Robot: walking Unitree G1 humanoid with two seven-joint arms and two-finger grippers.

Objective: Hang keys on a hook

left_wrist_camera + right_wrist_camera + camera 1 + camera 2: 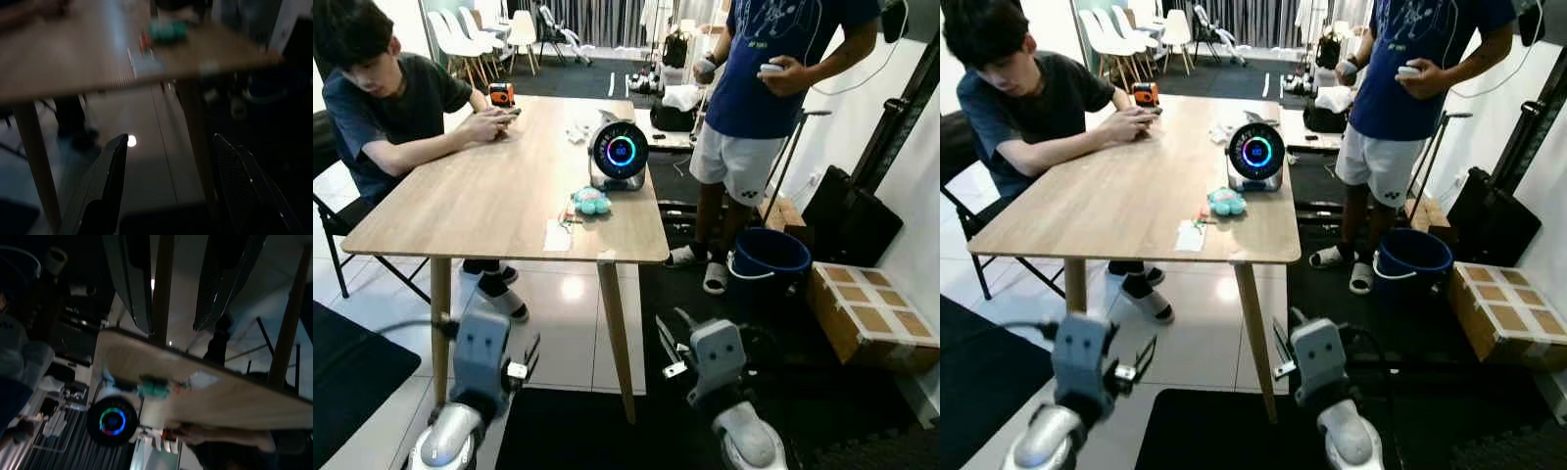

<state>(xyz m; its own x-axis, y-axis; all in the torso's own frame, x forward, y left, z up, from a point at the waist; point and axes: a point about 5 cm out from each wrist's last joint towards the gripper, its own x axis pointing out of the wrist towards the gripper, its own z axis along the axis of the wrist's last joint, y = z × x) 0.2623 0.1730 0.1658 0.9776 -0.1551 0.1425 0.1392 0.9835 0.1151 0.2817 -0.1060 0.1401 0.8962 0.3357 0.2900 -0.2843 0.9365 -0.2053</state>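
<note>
Left gripper [530, 354] released, low before the wooden table [480, 196] | Right gripper [668, 345] released, low by the near right table leg [616, 333] | Keys [571, 219] with teal plush charm [591, 201] lie near the table's near right edge | Seated person [386, 103] far left; standing person [769, 88] far right

We can read no text, brand or number with certainty. The standing person's blue T-shirt [773, 59] carries a pale printed graphic with small lettering too blurred to make out.
</note>
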